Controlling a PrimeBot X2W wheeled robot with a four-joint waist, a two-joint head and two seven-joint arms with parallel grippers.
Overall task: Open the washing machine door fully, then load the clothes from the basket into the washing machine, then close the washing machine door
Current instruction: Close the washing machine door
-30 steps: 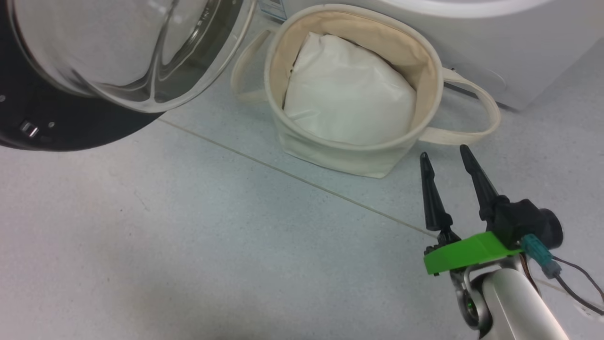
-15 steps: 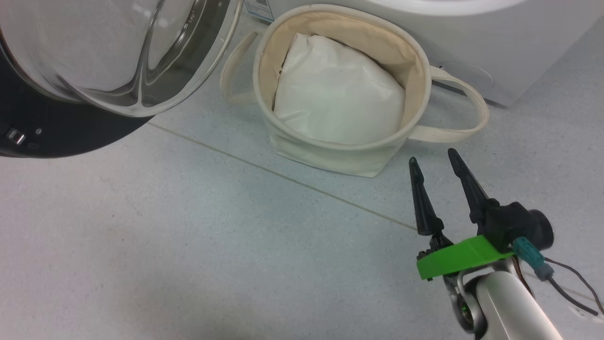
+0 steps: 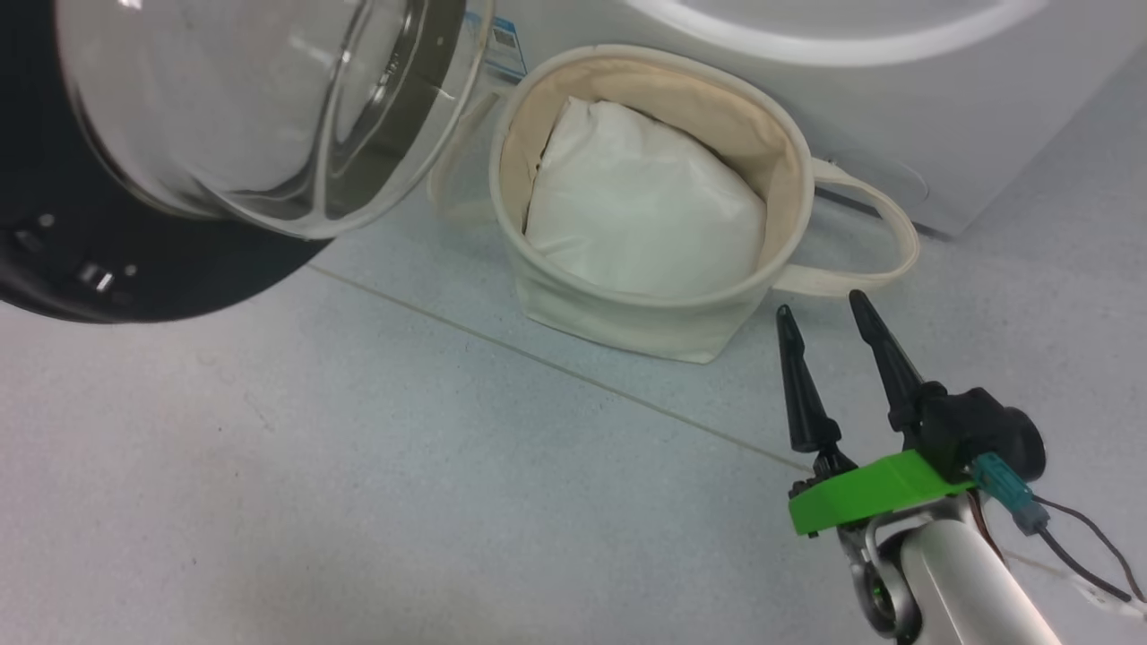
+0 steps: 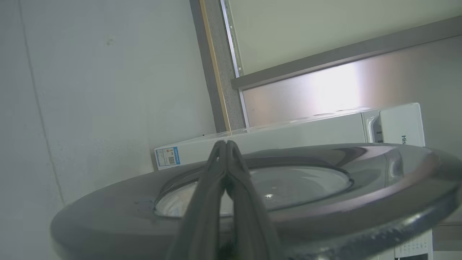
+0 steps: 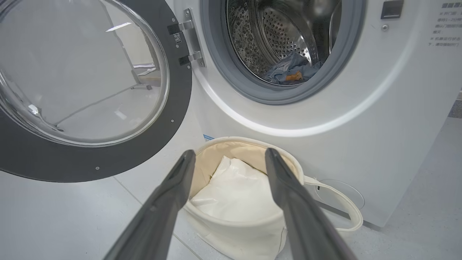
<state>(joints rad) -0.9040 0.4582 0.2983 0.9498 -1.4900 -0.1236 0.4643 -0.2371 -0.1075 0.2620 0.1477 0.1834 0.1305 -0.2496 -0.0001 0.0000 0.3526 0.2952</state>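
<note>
Swung closer to the basket (image 3: 780,152), the washing machine door (image 3: 179,287) could catch its loop handle (image 3: 441,199) if the pressed-together left gripper (image 4: 226,142) pushes on; right gripper (image 3: 820,303) spread.

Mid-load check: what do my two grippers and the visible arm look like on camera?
The right gripper has two long, tapering black fingers on a bright green bracket, with a black wrist camera beside it. A teal connector and thin dark cable trail from it, and the forearm is pale silver. The left gripper shows the same dark pointed fingers.
</note>
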